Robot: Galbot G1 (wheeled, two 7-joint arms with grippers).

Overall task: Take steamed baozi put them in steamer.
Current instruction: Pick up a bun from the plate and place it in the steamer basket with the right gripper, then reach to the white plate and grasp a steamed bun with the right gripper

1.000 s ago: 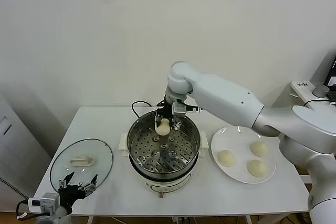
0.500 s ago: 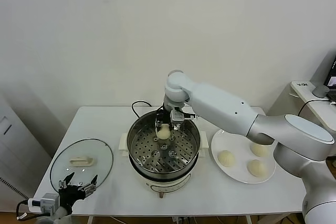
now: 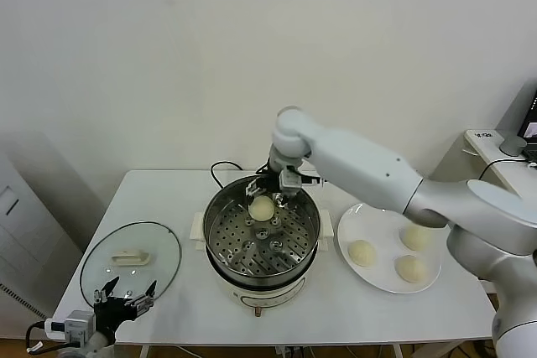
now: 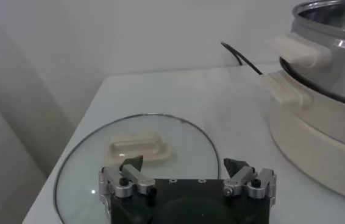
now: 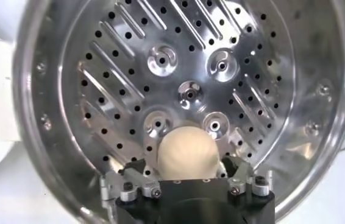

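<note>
Baozi number one (image 3: 263, 208) now sits on the perforated tray (image 5: 184, 73) at the far side of the steamer (image 3: 262, 236), and we see our right pincer (image 3: 273, 190) just above it with its fingers spread to either side rather than pinching the bun. A second ago we were carrying that bun just above the tray; half a second ago it was lower, between the fingers; now the bun rests on the tray and the pincer has let go and begun to lift. The right wrist view shows the bun (image 5: 186, 153) just beyond the open fingers, resting on the metal. We judge the first placement done. Three more baozi (image 3: 362, 252) wait on the white plate (image 3: 352, 229) on the counter (image 3: 168, 199), to the steamer's right. Our left pincer (image 4: 187, 180) hangs parked and spread over the glass lid (image 4: 184, 134) at the counter's left edge, unchanged throughout.
</note>
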